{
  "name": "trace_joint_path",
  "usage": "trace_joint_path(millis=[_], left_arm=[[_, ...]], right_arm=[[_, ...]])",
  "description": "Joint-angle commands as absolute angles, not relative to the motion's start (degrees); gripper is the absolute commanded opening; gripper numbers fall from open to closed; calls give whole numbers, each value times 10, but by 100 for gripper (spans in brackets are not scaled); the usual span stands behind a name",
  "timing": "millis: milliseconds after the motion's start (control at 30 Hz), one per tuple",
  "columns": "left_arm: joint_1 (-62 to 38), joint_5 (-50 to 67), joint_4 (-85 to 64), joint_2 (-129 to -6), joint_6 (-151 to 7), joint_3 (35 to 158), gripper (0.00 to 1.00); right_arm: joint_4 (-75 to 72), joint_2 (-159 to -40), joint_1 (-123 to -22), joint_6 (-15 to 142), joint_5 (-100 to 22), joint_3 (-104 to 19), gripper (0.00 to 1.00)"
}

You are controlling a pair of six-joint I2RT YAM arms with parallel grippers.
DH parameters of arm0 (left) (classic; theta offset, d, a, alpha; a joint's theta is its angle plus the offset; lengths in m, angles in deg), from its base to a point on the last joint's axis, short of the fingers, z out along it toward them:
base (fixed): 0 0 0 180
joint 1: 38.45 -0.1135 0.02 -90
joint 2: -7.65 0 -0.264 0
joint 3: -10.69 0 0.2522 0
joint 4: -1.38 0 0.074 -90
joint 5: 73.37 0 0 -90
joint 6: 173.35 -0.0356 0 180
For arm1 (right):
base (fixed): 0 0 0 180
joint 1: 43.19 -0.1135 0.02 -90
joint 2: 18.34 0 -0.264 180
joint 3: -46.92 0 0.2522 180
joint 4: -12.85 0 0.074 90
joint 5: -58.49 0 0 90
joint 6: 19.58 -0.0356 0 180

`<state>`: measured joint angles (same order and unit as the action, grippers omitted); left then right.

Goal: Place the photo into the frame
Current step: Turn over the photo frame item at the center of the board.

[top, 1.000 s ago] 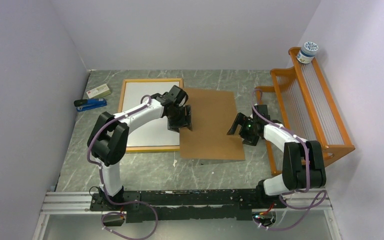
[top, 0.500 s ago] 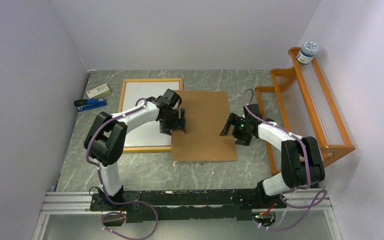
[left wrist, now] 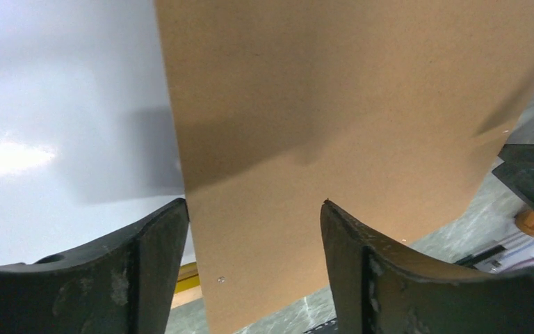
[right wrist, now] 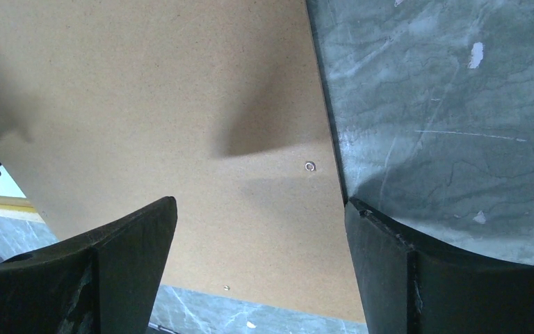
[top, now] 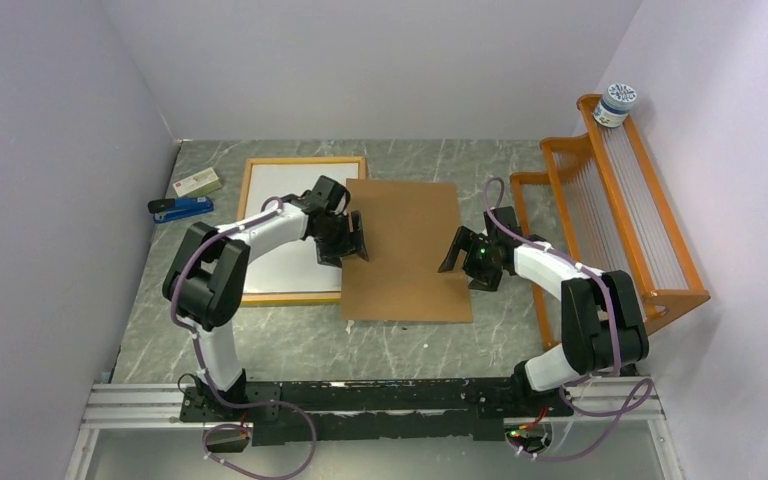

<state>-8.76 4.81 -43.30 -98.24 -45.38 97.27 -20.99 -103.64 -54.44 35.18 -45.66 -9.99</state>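
- Seen from above, on the far-left part of the grey marble table, the frame lies flat. A plain white sheet fills it and looks like the photo lying face down, as no print shows. A brown backing panel lies just to its right, with its left edge over the frame's right border. The left gripper sits at the panel's left edge and the right gripper at its right edge. A blue stapler and a small box lie left of the frame. An orange slatted rack stands at the right with a jar on top.
- At the left wrist, the fingers are spread wide and clamp nothing. The panel's left edge runs between them, with the white sheet to its left and a sliver of yellow border below.
- At the right wrist, the fingers are likewise wide apart and hold nothing. The panel fills the gap, and bare table lies beyond its right edge. I cannot tell whether the tips touch the panel.
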Motion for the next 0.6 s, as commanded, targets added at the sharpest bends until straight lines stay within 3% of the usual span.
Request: trace_joint_path(millis=[0,367,567], left_arm=[[-108,-66,-353,-978,-426,950,71],[-150,-211,-251,-968,-372,899,66],[-163,-288,-182,-945,-325,877,49]], right_arm=[[-224,-1054,-548,345,-452,-95,94],[-217,-1055,-549,338,-462,-86,94],[-207,-1053,-549,330,-471,-82,93]])
